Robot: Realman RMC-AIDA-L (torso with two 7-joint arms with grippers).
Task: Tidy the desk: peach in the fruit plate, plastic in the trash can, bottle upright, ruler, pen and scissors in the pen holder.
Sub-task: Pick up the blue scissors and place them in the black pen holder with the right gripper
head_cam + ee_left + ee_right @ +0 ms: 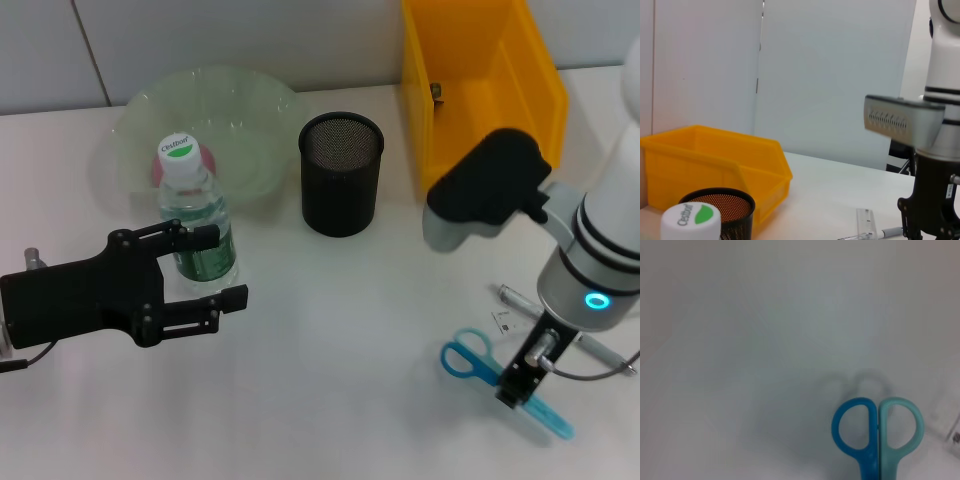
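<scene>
The landmark here is the black mesh pen holder (341, 172), standing upright on the white desk (330, 360).

Nearest the robot, to the right of the pen holder and well in front of it, the blue scissors (505, 383) are held just above the desk. The right gripper (517, 388) is down over their blades, and its fingers have clenched on them. In the right wrist view the two handle loops of the scissors (878, 434) are side by side above the bare desk. Just beyond the scissors, still right of the pen holder, lies a pen (560, 323), partly hidden under the right arm; the left wrist view shows a clear ruler (865, 220) close by it.

To the left of the pen holder and a little nearer the robot, the left gripper (225, 265) is released, its fingers spread in front of the water bottle (196, 220), which stands upright with its white cap on.

Behind the bottle, left of the pen holder, sits the clear fruit plate (240, 105), with something pink, probably the peach (208, 156), showing behind the bottle cap.

Farthest back, right of the pen holder, stands the yellow bin (480, 85).
</scene>
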